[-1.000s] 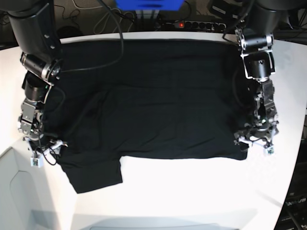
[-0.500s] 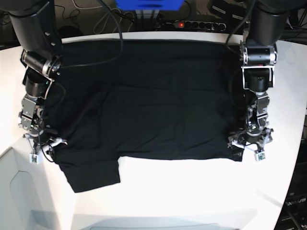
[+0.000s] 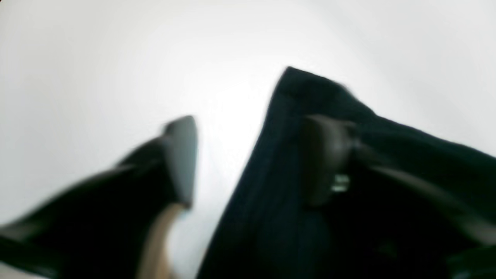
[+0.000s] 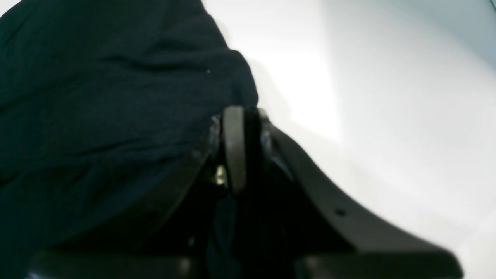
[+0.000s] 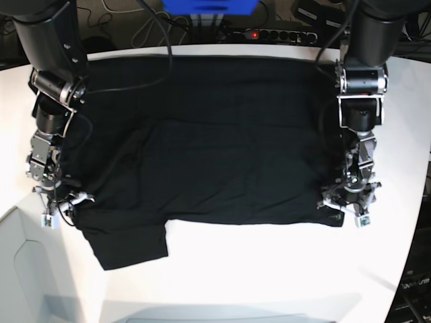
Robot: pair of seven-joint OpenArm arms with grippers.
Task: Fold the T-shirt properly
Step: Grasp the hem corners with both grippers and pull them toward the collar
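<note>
The black T-shirt [image 5: 215,148] lies spread on the white table [image 5: 269,269], with a folded band across its middle and a flap hanging out at the front left. My left gripper [image 5: 345,207] is at the shirt's front right corner. In the left wrist view it [image 3: 254,159] is open, one finger on bare table and the other over the cloth [image 3: 387,155], straddling the edge. My right gripper [image 5: 59,207] is at the shirt's left edge. In the right wrist view it [image 4: 246,143] is shut on a fold of the cloth [image 4: 97,97].
A power strip [image 5: 269,33] and a blue box [image 5: 209,5] sit behind the table's far edge, with cables. The table's front left edge drops to a grey surface [image 5: 20,269]. Bare white table shows in front of the shirt.
My left gripper has moved a little left and forward onto the shirt's front right corner. My right gripper has shifted only slightly along the left edge.
</note>
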